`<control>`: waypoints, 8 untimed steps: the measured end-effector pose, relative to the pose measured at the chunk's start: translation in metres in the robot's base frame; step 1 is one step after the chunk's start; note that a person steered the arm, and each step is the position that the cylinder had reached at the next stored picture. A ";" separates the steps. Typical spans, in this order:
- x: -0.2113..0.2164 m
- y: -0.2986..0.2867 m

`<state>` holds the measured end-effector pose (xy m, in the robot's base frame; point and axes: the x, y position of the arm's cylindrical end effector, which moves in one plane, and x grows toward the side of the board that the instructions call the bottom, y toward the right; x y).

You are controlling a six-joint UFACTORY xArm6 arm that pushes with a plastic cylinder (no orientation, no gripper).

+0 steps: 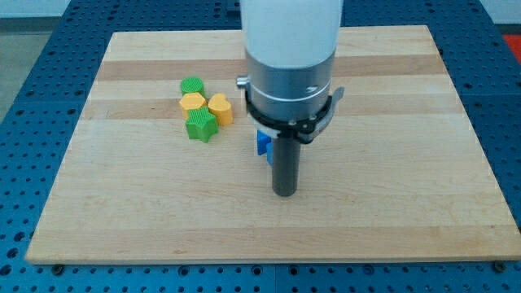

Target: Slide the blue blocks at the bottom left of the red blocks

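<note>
My tip (283, 193) rests on the wooden board (391, 212) just below the view's centre. A blue block (262, 144) shows only as a sliver at the rod's left edge, just above and left of the tip; the rest of it is hidden behind the rod and the arm's body. I cannot tell whether more than one blue block is there. No red block is visible; the arm's white and grey body (291, 57) covers the board's upper middle.
A cluster sits at the view's upper left: a green round block (192, 85), a yellow hexagon block (193, 102), a yellow heart-shaped block (221, 108) and a green star-shaped block (201, 125). The board lies on a blue perforated table (32, 89).
</note>
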<state>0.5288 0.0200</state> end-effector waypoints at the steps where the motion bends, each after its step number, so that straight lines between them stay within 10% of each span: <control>1: -0.012 0.000; 8: -0.062 -0.042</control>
<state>0.4664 -0.0222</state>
